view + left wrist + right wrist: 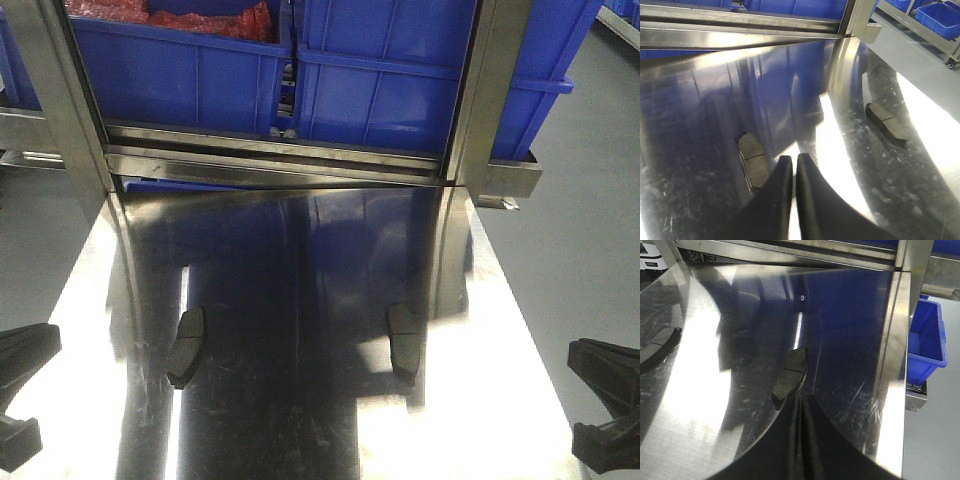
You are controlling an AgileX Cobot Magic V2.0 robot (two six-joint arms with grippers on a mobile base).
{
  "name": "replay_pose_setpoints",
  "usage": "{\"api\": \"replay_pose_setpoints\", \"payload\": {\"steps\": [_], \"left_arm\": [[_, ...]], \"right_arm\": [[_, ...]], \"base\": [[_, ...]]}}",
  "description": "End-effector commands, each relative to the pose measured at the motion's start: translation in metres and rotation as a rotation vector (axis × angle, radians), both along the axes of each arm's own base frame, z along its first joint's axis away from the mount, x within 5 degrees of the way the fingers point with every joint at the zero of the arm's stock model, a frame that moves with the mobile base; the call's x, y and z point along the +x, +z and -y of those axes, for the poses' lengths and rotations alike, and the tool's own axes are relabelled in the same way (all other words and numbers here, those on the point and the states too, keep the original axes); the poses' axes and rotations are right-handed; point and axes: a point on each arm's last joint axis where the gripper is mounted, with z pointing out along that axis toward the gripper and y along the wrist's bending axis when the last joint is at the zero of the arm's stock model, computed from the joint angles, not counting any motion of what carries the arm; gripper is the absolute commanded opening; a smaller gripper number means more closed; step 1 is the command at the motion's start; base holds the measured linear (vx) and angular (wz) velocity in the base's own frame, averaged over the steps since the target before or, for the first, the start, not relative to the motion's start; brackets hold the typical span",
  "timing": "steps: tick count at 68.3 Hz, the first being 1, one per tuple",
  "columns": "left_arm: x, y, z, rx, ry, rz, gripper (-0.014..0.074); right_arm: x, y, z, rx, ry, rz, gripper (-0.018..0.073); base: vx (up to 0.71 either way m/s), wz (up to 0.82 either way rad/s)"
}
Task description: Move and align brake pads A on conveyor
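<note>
While two brake pads (pixel 187 345) lie apart on the bench (pixel 300 420), the left gripper (pixel 794 159) and right gripper (pixel 801 400) hover pinched closed, empty.

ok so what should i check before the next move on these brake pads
1. Left gripper empty: ok, shut on nothing.
2. Right gripper empty: ok, shut on nothing.
3. Jaws open for a grasp: not ok, both closed.
4. Pads within reach: looks ok, left pad and right pad lie apart on the steel tabletop, each just ahead of a gripper.
5. All four pads located: not ok, only two in view.
6. Conveyor located: cannot tell, no belt in any view.
</note>
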Motion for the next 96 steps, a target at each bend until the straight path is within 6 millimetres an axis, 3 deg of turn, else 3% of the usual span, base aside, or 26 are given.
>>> {"api": "replay_pose_setpoints", "payload": {"steps": [1, 70, 79, 96], "left_arm": [[0.0026, 0.0143, 0.001, -0.041, 0.005, 0.085, -0.0006], [0.0025, 0.0142, 0.001, -0.041, 0.005, 0.085, 0.0015], [0.0026, 0.0143, 0.001, -0.041, 0.005, 0.086, 0.0132], [0.0025, 0.014, 0.001, -0.04, 0.004, 0.083, 0.0619]], "right_arm": [[0.0042, 0.0127, 0.0001, 0.012, -0.011, 0.076, -0.0008], [0.0042, 0.0127, 0.0001, 0.012, -0.011, 0.076, -0.0008], [0.0042, 0.0127, 0.0001, 0.012, -0.011, 0.076, -0.0008], [0.004, 0.0123, 0.0001, 0.011, -0.01, 0.072, -0.0008]], "base": [[0.0, 0.0], [0.0, 0.0], [0.0, 0.0], [0.0, 0.0]]}}
